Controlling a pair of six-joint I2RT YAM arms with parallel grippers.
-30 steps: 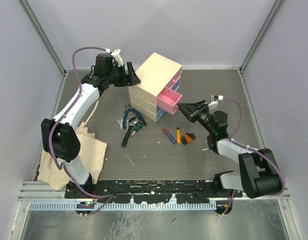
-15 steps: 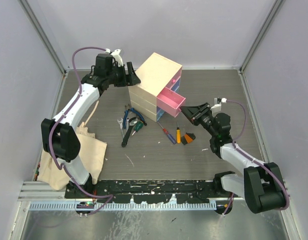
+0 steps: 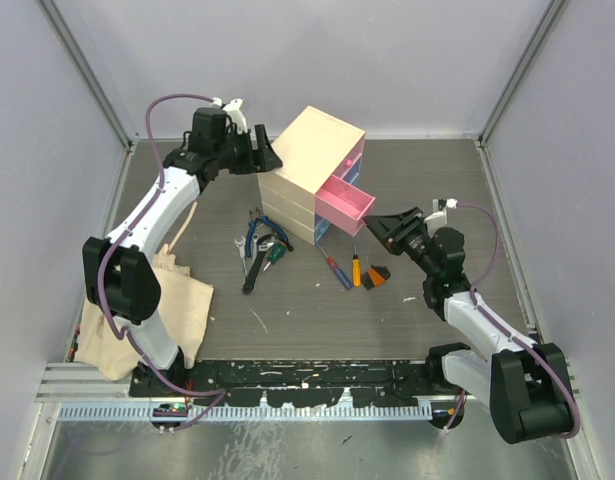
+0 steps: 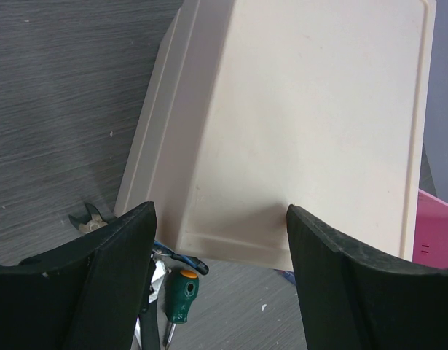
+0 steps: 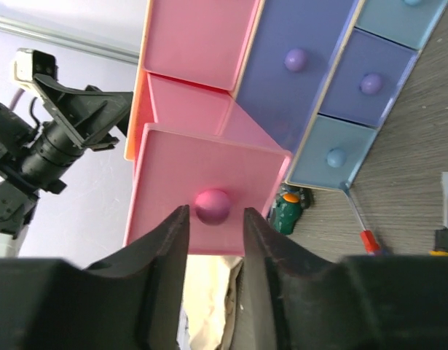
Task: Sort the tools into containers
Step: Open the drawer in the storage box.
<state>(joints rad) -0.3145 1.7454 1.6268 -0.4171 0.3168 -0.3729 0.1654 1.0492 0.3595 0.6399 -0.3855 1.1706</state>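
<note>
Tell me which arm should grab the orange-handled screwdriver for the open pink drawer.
Likely right: the open right gripper is beside the pink drawer, near the orange-handled screwdriver. The left gripper is beside the cream chest.

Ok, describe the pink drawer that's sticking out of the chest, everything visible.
The pink drawer is a glossy, plastic-looking tray, open on top, with a round, darker pink knob centred on its flat front. It sits level, partly slid out of the cream chest, front facing the right arm. From above its inside looks bare. The right gripper straddles the knob with jaws open, a thin gap on each side, so nothing grips it.
</note>
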